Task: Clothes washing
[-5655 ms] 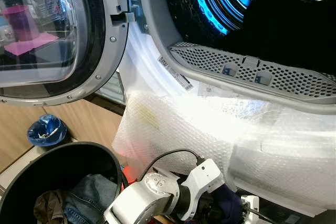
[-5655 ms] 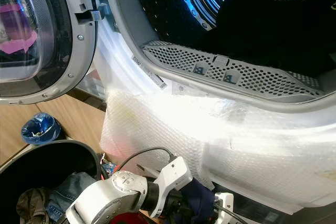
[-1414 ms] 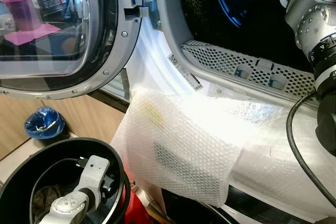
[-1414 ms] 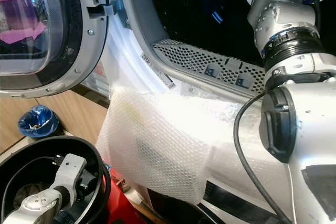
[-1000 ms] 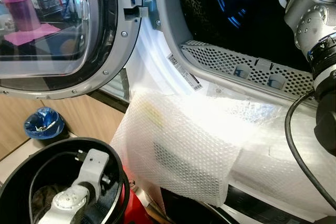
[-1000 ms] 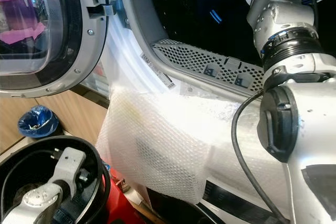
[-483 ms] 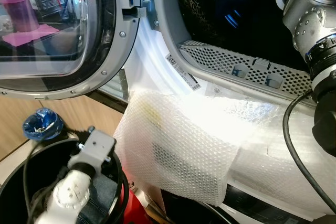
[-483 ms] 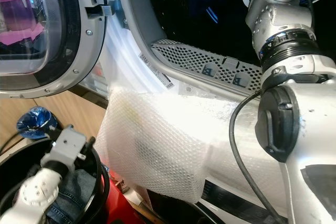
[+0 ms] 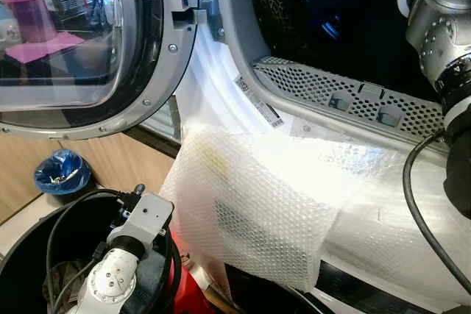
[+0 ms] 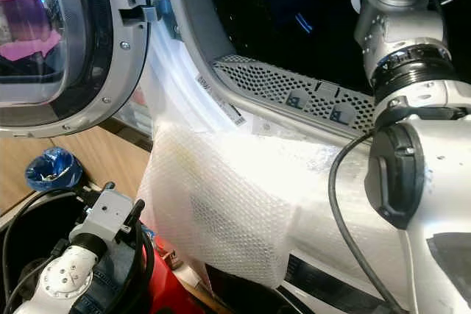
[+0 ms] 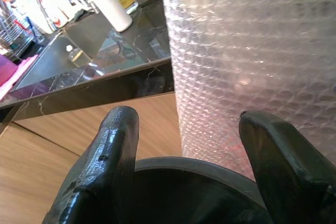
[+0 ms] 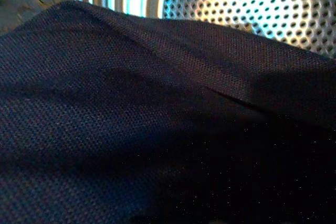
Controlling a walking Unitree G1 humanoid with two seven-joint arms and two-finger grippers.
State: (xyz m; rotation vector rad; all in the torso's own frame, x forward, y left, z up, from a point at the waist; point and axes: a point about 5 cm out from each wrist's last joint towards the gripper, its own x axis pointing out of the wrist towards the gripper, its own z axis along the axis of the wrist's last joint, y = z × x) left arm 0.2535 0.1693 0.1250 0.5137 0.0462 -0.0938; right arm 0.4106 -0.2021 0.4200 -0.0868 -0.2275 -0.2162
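The washer [image 9: 221, 42] stands open, its round door [image 9: 81, 49] swung to the left and its dark drum [image 9: 346, 20] lit blue inside; below the opening runs a perforated grey lip [image 9: 331, 97], and bubble wrap [image 9: 250, 204] hangs over the front edge.

The left hand [image 11: 184, 145] is spread wide, nothing between its fingers [image 11: 107, 166]; it sits at the rim of the black basket [image 9: 37, 218], close to the bubble wrap, with little free room between the basket edge and the wrap. In the basket lie clothes [image 9: 62, 284], brown and denim, partly hidden by the left arm [image 9: 121, 270] and its cable.

The right arm [image 10: 412, 145] reaches over the lip into the drum; the right wrist view looks at dark blue fabric [image 12: 147, 129] very near, with the holed drum wall [image 12: 252, 3] behind it; if this hand is wide or closed, I cannot tell.

A small bin with a blue bag [image 9: 62, 174] stands by the wooden cabinet behind the basket, apart from it.
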